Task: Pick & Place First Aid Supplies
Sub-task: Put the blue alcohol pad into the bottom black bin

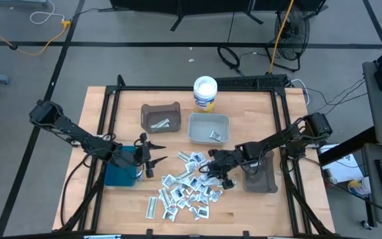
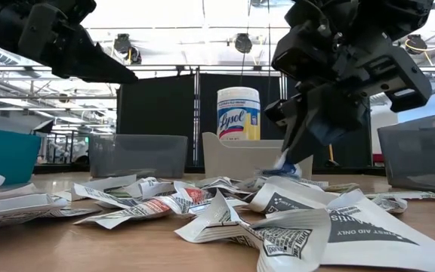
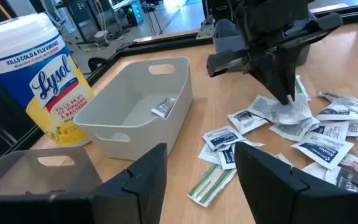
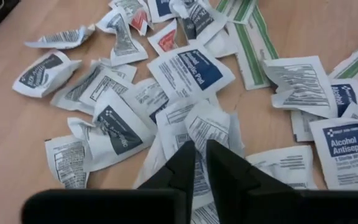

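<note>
The right gripper point(image 4: 196, 163) pinches what looks like a white packet point(image 4: 205, 134) in the packet pile point(image 1: 188, 189) mid-counter point(image 1: 251, 212). The left gripper point(image 1: 152, 159), fingers spread, waits to the pile's left.

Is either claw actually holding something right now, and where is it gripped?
The right gripper pinches a white packet by its edge in the pile; the left gripper holds nothing.

You see a wipes tub point(image 1: 205, 92) at the far edge, brown bin point(image 1: 160, 117) and grey bin point(image 1: 209, 128) before it, teal bin point(image 1: 119, 174) left.
</note>
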`<move>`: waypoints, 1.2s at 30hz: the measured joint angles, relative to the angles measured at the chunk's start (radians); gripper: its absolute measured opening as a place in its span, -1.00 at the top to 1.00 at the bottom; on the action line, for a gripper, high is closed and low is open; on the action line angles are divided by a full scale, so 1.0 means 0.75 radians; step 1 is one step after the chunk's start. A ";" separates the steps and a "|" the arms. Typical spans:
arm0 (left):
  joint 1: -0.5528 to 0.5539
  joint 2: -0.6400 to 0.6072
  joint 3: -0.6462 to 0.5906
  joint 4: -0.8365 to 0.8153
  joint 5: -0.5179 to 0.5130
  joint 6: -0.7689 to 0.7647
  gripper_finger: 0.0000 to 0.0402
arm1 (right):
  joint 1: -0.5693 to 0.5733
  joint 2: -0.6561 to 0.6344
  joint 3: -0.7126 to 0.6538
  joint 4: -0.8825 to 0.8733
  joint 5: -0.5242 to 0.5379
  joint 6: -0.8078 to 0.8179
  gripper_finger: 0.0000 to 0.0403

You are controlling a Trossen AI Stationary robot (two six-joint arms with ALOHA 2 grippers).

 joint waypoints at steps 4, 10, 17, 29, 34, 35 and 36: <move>0.000 0.000 0.000 0.000 0.000 0.000 0.04 | 0.000 0.000 0.000 0.000 0.001 -0.033 0.98; 0.000 0.000 0.001 -0.005 -0.001 0.000 0.04 | 0.001 -0.030 0.000 -0.005 0.002 -0.036 0.99; 0.000 0.000 0.001 -0.034 -0.001 -0.031 0.04 | 0.012 -0.196 0.000 -0.150 0.110 -0.061 1.00; 0.000 0.001 0.001 -0.035 -0.002 -0.057 0.04 | 0.135 -0.659 0.001 -0.835 0.375 0.242 1.00; 0.000 0.001 0.001 -0.033 -0.002 -0.060 0.04 | 0.216 -0.826 0.001 -1.110 0.437 0.499 1.00; 0.000 0.001 0.001 -0.033 -0.002 -0.061 0.04 | 0.235 -0.855 0.001 -1.160 0.457 0.554 1.00; 0.000 0.001 0.001 -0.033 -0.002 -0.065 0.04 | 0.254 -0.881 0.001 -1.209 0.469 0.607 1.00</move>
